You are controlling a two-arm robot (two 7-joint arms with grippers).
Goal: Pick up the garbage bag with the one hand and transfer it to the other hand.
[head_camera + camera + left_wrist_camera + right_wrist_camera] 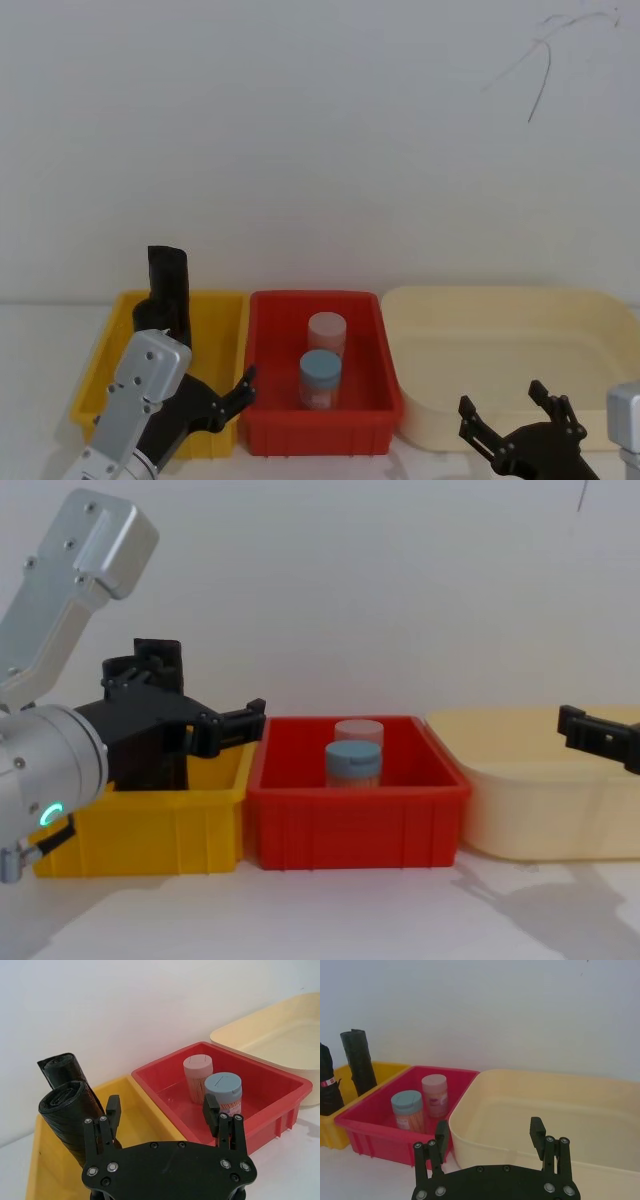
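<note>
You see the left bin (150, 830), middle bin (350, 830) and right bin (540, 810) in a row on the surface (330, 910). The left bin holds the garbage bag (67, 1120), slimmer roll (60, 1067) behind it; the middle bin, near jar (320, 378) before far jar (327, 333).

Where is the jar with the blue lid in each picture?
Head view: the blue-lidded jar stands mid-picture in the red bin, before the pink-lidded jar.
Chest view: the jar shows mid-picture above the bin's front rim.
Left wrist view: the jar stands beside the pink-lidded one.
Right wrist view: the jar stands nearer than the pink-lidded one.
Shared landmark: the red bin.
</note>
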